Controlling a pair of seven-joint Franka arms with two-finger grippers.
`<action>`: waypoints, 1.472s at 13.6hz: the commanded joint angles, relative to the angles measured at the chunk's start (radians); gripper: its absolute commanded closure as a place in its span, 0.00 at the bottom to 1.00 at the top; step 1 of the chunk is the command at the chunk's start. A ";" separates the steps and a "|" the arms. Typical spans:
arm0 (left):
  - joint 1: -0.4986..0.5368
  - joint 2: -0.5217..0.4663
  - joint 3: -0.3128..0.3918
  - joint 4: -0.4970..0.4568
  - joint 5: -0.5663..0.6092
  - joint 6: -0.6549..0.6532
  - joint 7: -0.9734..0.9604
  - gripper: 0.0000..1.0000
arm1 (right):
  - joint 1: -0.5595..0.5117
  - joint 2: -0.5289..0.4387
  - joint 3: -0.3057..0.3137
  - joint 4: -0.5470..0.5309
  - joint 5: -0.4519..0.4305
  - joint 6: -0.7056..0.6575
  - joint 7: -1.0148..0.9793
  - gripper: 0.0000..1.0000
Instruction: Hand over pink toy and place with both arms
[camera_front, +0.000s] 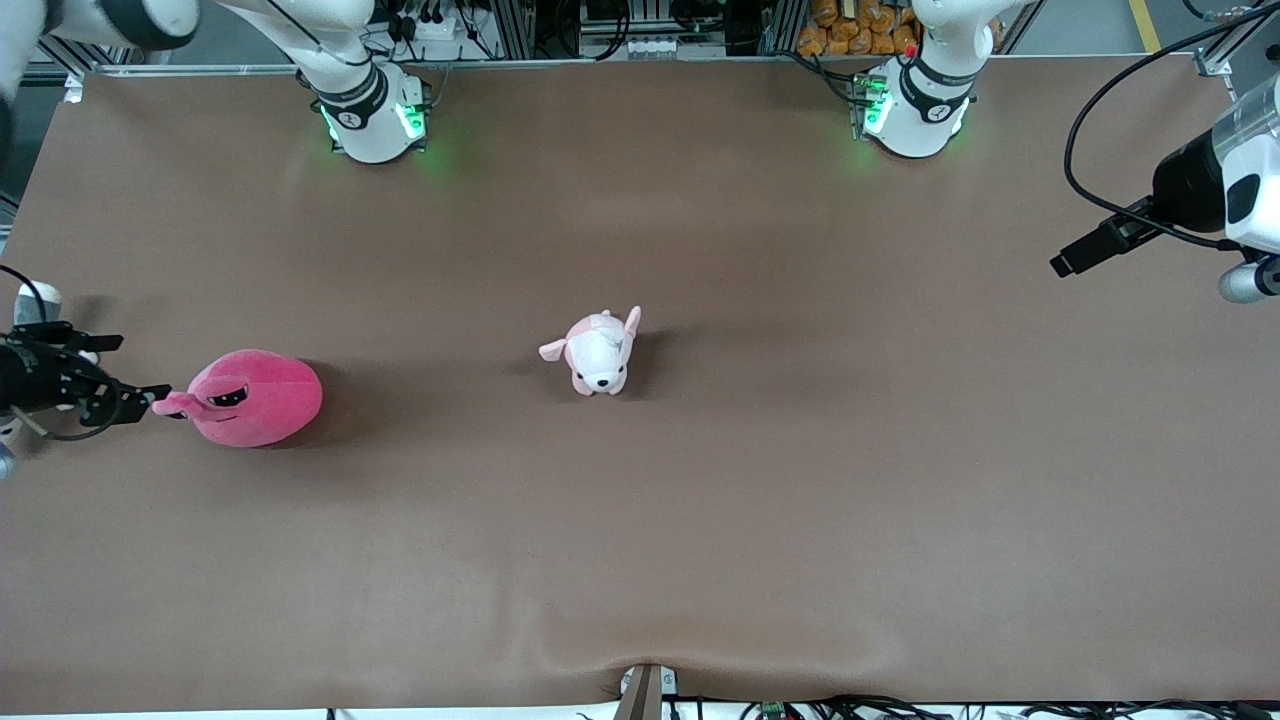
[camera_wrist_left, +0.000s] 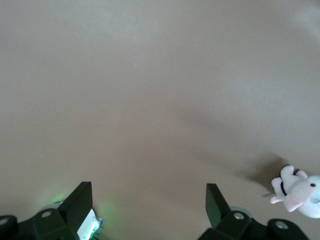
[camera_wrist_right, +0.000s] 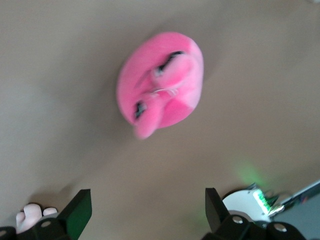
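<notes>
Placement looks finished: pink toy (camera_front: 256, 397) is released on the table (camera_front: 700, 540), right gripper (camera_front: 150, 398) spread high above it; left gripper (camera_wrist_left: 149, 207) spread, waiting; withdrawal is called for.

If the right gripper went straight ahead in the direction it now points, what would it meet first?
Most likely the large round hot-pink plush toy. The right gripper is open and moving high above the brown table, pointing mostly down. Whether it is in line with the toy is hard to judge.
</notes>
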 joint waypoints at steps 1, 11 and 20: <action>0.046 -0.035 -0.003 -0.001 0.016 -0.014 0.154 0.00 | 0.031 -0.121 0.012 0.022 -0.031 -0.035 -0.024 0.00; -0.327 -0.177 0.346 -0.162 0.001 -0.013 0.321 0.00 | 0.053 -0.738 0.049 -0.578 -0.084 0.064 -0.672 0.00; -0.444 -0.228 0.412 -0.229 0.007 0.018 0.337 0.00 | 0.057 -0.686 0.049 -0.447 -0.097 0.060 -0.661 0.00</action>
